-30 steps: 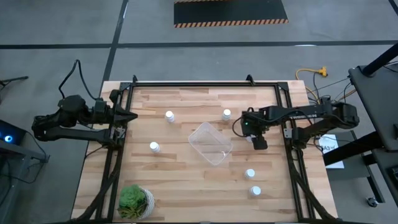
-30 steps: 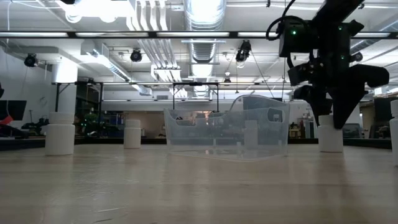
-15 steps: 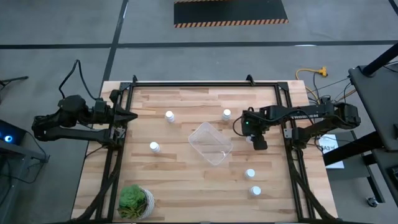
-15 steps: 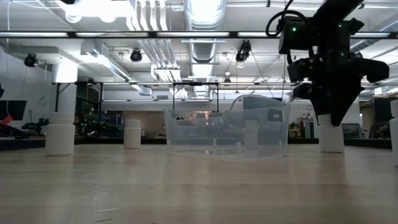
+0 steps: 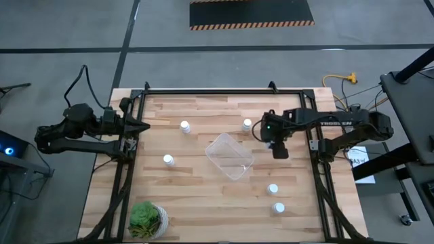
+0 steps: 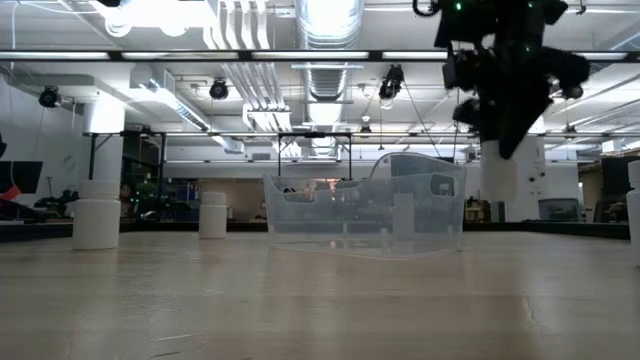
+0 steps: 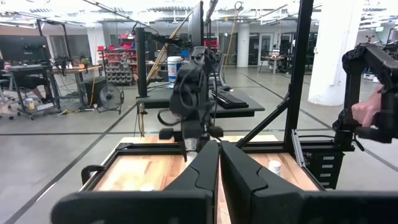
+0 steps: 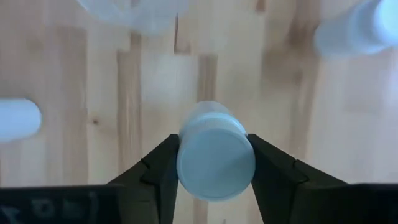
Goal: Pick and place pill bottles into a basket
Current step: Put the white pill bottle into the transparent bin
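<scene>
White plastic fills the right wrist view: a pill bottle point(image 8: 216, 158) pinched cap-up between the right gripper's point(image 5: 279, 150) two dark fingers point(image 8: 163, 167), lifted clear of the wooden worktop point(image 5: 203, 196), as the low view shows. From above, that gripper hangs just off the 3 o'clock side of the clear basket point(image 5: 230, 156), which sits near the worktop's centre. Five more bottles stand on the wood: one at 12 o'clock of the basket point(image 5: 247, 125), one at 11 o'clock point(image 5: 184, 126), one at 9 o'clock point(image 5: 168, 160), and two at 5 o'clock, point(image 5: 272, 190) and point(image 5: 279, 208). A potted plant point(image 5: 147, 219) occupies the 7 o'clock corner. The left gripper point(image 5: 139, 127) waits at the worktop's 9 o'clock edge, fingers point(image 7: 200, 171) pressed together
</scene>
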Robot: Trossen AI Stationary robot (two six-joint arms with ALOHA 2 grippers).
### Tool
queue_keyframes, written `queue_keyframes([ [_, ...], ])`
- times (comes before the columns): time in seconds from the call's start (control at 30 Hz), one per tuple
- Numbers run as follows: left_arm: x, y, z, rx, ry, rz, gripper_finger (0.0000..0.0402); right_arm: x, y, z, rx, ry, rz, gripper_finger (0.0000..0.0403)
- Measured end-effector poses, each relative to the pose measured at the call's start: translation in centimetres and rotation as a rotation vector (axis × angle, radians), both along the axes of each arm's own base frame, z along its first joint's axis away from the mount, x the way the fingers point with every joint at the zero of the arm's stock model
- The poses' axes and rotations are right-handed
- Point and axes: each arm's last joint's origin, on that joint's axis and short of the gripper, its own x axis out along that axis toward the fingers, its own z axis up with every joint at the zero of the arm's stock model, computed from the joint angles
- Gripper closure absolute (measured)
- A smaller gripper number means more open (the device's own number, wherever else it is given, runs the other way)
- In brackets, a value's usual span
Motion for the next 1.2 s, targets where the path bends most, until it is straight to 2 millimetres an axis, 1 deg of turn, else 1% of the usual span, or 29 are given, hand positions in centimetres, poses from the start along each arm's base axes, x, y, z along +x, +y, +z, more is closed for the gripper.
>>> queue_keyframes([
  [0.13,0.0,0.0,0.0,0.000,0.000,0.000,0.0402,0.6,-0.1,2.8,-0.014,-0.033,0.009,0.0258],
  [0.23,0.0,0.0,0.0,0.000,0.000,0.000,0.0402,1.2,0.1,4.6,-0.030,-0.015,0.022,0.0258],
  [0.4,0.0,0.0,0.0,0.000,0.000,0.000,0.0402,3.4,0.7,7.1,-0.035,-0.029,0.063,0.0258],
  [0.5,0.0,0.0,0.0,0.000,0.000,0.000,0.0402,4.9,1.5,7.9,-0.058,-0.021,0.096,0.0258],
  [0.67,0.0,0.0,0.0,0.000,0.000,0.000,0.0402,7.0,3.3,7.9,-0.066,-0.012,0.167,0.0258],
  [0.8,0.0,0.0,0.0,0.000,0.000,0.000,0.0402,8.1,4.8,7.5,-0.066,-0.023,0.213,0.0258],
  [1.0,0.0,0.0,0.0,0.000,0.000,0.000,0.0402,9.4,6.8,6.2,-0.061,-0.020,0.252,0.0258],
  [1.2,0.0,0.0,0.0,0.000,0.000,0.000,0.0402,11.0,8.0,4.3,-0.074,-0.006,0.271,0.0258],
])
